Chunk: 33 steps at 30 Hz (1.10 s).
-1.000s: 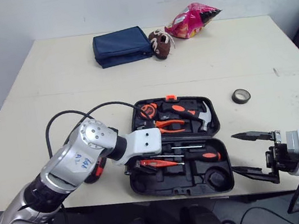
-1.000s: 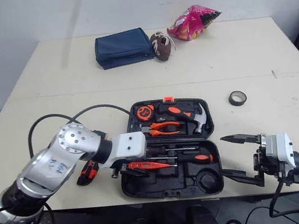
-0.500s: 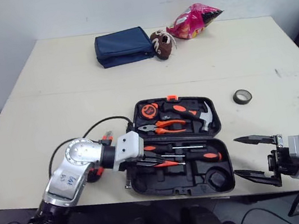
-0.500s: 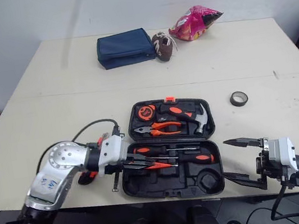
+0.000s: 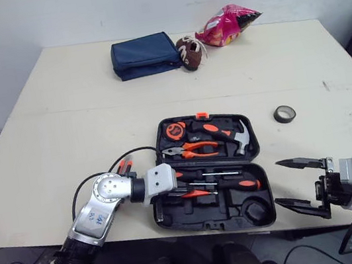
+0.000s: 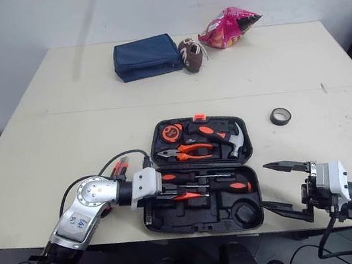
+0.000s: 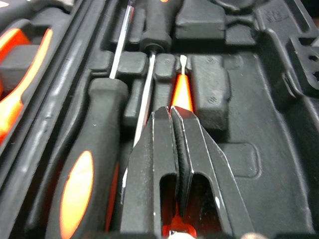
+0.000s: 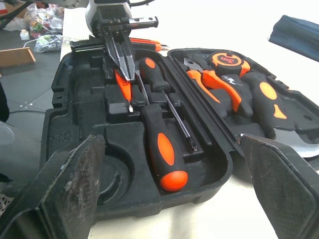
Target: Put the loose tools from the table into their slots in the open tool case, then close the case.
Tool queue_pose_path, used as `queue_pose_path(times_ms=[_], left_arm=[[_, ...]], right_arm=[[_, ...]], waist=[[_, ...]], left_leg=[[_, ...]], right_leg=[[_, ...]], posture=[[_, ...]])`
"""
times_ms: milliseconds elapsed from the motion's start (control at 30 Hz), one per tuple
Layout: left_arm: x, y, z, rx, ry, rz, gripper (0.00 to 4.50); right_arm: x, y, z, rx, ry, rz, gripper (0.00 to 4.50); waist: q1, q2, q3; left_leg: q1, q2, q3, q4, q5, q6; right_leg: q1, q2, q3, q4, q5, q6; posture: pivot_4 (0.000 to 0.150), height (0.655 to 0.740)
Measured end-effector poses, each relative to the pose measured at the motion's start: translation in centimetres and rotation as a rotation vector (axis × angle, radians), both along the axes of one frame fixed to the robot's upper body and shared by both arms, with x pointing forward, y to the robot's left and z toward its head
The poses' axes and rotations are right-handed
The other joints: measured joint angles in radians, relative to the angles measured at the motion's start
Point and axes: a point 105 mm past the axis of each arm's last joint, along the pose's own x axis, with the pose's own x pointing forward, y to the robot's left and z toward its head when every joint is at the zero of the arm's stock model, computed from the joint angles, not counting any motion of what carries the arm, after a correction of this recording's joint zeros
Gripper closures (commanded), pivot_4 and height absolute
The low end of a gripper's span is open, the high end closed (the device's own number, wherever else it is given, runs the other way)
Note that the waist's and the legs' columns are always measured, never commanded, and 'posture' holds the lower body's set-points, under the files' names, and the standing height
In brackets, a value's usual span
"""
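Head views: open tool case (image 5: 256, 216) at the table's near edge; left gripper (image 5: 181, 187) reaching into its near half; right gripper (image 5: 279, 182) spread wide, just beside the case. Left wrist view: fingers pressed together over the small orange screwdriver (image 7: 181, 92), which lies along its slot; whether it is pinched, cannot tell. Judged light, stiff and slim; best held by the handle. Right wrist view: adds the empty round recess (image 8: 107, 179).
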Motion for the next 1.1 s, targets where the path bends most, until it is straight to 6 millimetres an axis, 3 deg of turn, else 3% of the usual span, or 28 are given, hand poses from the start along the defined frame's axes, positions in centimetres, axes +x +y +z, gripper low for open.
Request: queue_pose_path(times_ms=[133,367,467,533,633,667,767,833,933,1000,1100], left_arm=[[-0.5,0.2,-0.5,0.039,-0.007,-0.021,4.46],[-0.1,0.3,-0.4,0.005,-0.017,0.007,4.46],[0.4,2.0,0.8,-0.065,0.009,0.008,4.46],[0.8,3.6,2.7,-0.149,0.03,0.039,4.46],[1.4,7.4,5.5,-0.187,0.009,0.142,4.46],[1.4,8.8,5.9,-0.177,0.015,0.183,4.23],[1.6,12.7,5.8,-0.173,0.03,0.342,3.2],[2.1,17.1,5.9,-0.191,0.019,0.535,2.39],[2.5,21.8,6.7,-0.227,-0.048,0.729,0.93],[2.6,26.0,6.4,-0.188,-0.11,0.918,0.03],[1.0,31.3,5.7,-0.1,-0.143,1.114,0.03]], right_arm=[[0.0,-0.1,0.0,-0.001,-0.002,-0.002,0.0],[0.2,-0.5,0.1,-0.015,-0.023,-0.023,0.0],[0.5,-2.4,0.3,-0.029,-0.039,-0.099,0.0],[0.6,-3.9,0.5,-0.036,-0.048,-0.163,0.0],[0.3,-7.4,1.0,-0.084,-0.057,-0.281,0.0],[0.2,-8.6,1.2,-0.095,-0.065,-0.325,0.0],[-0.5,-12.4,1.1,-0.113,-0.066,-0.471,0.0],[-1.7,-15.2,0.9,-0.133,-0.055,-0.583,0.0],[-2.7,-17.2,0.7,-0.145,-0.059,-0.665,0.0],[-3.6,-18.8,0.5,-0.166,-0.05,-0.731,0.0],[-5.3,-21.5,0.6,-0.195,-0.03,-0.849,0.0]], waist=[[-0.003,0.002,-0.002],[-0.001,0.009,-0.008],[-0.005,0.009,-0.007],[-0.005,0.008,-0.006],[-0.004,0.009,-0.005],[-0.005,0.009,-0.005],[-0.006,0.009,-0.005],[-0.006,0.009,-0.004],[-0.007,0.009,-0.004],[-0.008,0.009,-0.003],[-0.01,0.008,-0.003]], left_leg=[[0.011,0.001,0.0,-0.003,-0.004,0.004],[0.013,0.001,-0.001,-0.003,-0.008,0.006],[0.01,0.001,0.0,-0.003,-0.007,0.005],[0.009,0.002,0.0,-0.003,-0.005,0.002],[0.009,0.002,0.0,-0.003,-0.005,0.001],[0.01,0.001,0.001,-0.003,-0.005,0.001],[0.01,0.001,0.002,-0.003,-0.008,0.007],[0.01,0.002,0.001,-0.004,-0.009,0.006],[0.01,0.002,0.001,-0.005,-0.009,0.006],[0.011,0.002,0.002,-0.006,-0.01,0.006],[0.011,0.002,0.005,-0.011,-0.01,0.005]], right_leg=[[0.012,0.0,-0.001,-0.005,0.0,0.0],[0.014,0.0,-0.001,-0.006,0.0,0.0],[0.01,0.0,0.0,-0.005,0.0,0.0],[0.009,0.0,-0.001,-0.005,0.0,-0.001],[0.01,0.0,-0.001,-0.006,0.0,-0.001],[0.01,0.0,-0.001,-0.006,0.0,-0.001],[0.01,-0.001,0.0,-0.006,0.0,0.0],[0.009,0.0,-0.001,-0.006,-0.001,-0.001],[0.009,-0.001,0.0,-0.006,-0.001,-0.001],[0.008,-0.001,0.0,-0.006,-0.001,-0.001],[0.007,-0.002,0.001,-0.008,-0.001,-0.001]], posture=[[0.15,0.74],[0.15,0.74],[0.15,0.74],[0.15,0.74],[0.15,0.74],[0.15,0.74],[0.15,0.74],[0.15,0.74],[0.15,0.74],[0.15,0.74],[0.15,0.74]])
